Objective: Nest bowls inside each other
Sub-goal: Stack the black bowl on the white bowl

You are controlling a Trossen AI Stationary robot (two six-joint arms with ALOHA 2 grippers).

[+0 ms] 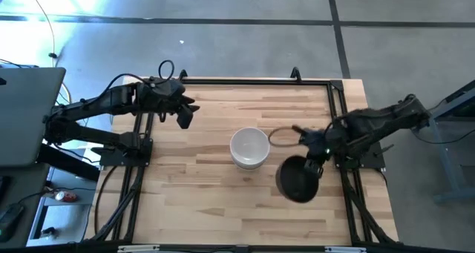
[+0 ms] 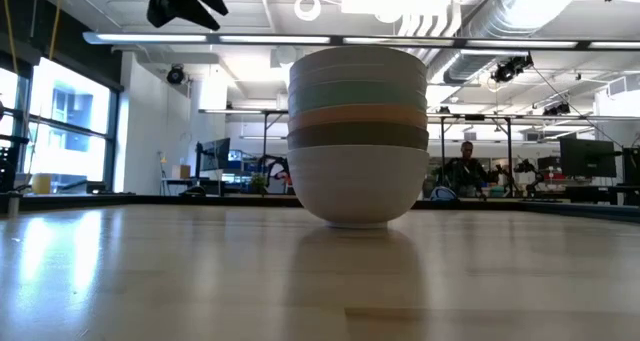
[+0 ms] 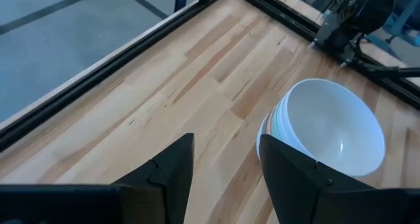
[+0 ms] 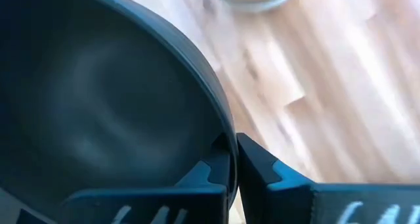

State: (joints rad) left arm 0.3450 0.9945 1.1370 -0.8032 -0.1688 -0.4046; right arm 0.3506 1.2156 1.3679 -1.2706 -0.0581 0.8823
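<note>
A stack of nested bowls (image 1: 249,148) stands on its base at the middle of the wooden table, a white bowl (image 3: 331,125) on top. In the low view the stack (image 2: 358,131) shows a white bowl at the bottom, then olive, peach and pale mint rims. To the stack's right, toward the near edge, my right gripper (image 1: 315,162) is shut on a black bowl (image 1: 299,180), which is held up off the table. At the far left my left gripper (image 1: 185,118) hovers open with nothing between its fingers (image 3: 226,142). My right gripper pinches the black bowl's rim (image 4: 223,142), one finger inside the bowl and one outside (image 4: 262,161). The fingers come from above, slanting down, on the rim's far right part (image 1: 312,165). The bowl hangs below them, tilted and clear of the table.
A black metal frame (image 1: 252,81) runs along the table's far edge and down both sides, past the arm bases. Bare wood lies near and left of the stack (image 1: 193,201). A person (image 2: 465,166) sits in the room far behind the table.
</note>
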